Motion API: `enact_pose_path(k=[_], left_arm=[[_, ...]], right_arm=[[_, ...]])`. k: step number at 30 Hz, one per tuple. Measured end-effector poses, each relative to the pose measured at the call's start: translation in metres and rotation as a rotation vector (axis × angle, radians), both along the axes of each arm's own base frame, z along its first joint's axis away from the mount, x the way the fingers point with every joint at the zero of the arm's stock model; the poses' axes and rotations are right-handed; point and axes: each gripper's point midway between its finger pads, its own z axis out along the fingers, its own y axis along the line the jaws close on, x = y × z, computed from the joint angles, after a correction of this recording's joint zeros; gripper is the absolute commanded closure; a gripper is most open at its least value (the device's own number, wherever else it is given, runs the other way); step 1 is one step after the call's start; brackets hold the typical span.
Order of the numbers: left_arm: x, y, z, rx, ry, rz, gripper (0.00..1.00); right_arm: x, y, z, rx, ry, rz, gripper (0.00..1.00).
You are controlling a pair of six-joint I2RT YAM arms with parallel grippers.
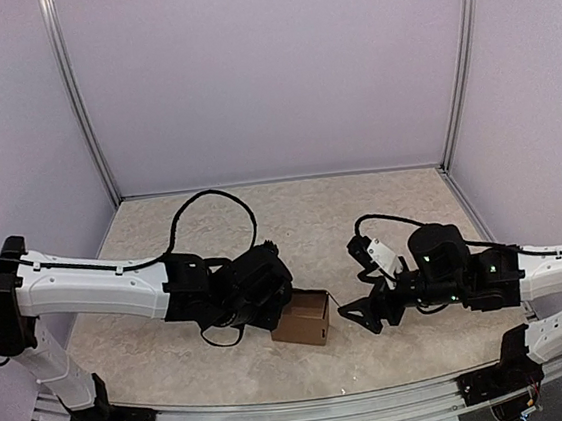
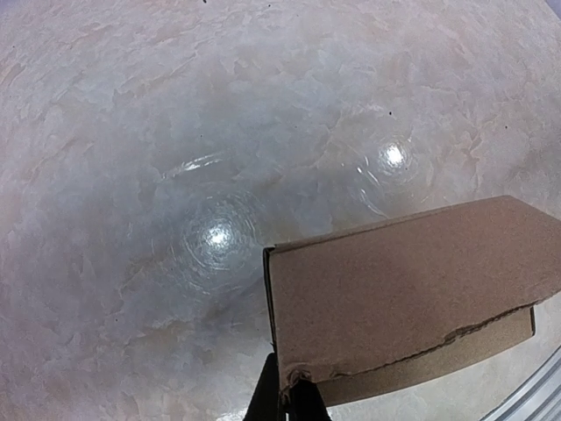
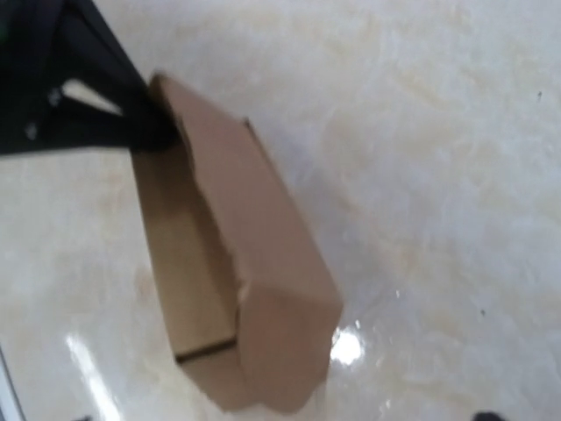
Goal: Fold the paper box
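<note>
Near the front middle of the marbled surface (image 1: 382, 210), between the two arms: brown paper box (image 1: 303, 317), partly folded, with one long side open toward the right wrist camera. Pinched at its left end by the left gripper (image 1: 275, 311), fingers (image 2: 263, 403) closed tight on a cardboard corner. Just to the box's right and clear of it, right gripper (image 1: 358, 315), spread wide and holding nothing.

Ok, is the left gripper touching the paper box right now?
Touching. The left wrist view shows the left gripper shut on the near corner of the paper box, pinching the cardboard edge with no gap.
</note>
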Motion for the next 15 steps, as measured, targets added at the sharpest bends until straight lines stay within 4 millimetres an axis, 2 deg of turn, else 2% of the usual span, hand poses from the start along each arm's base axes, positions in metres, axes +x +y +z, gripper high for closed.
enact_pose_path(k=[5, 10, 15], left_arm=[[-0.001, -0.004, 0.001, -0.01, 0.024, 0.018, 1.0], [-0.001, -0.007, 0.001, -0.021, 0.042, 0.038, 1.0], [-0.002, -0.008, 0.001, -0.033, 0.059, 0.054, 1.0]], right_arm=[[-0.001, -0.003, -0.008, -0.035, 0.038, -0.017, 0.3], [0.005, 0.0, -0.013, -0.067, 0.032, -0.062, 0.41], [0.012, 0.006, -0.024, -0.122, 0.01, -0.099, 0.45]])
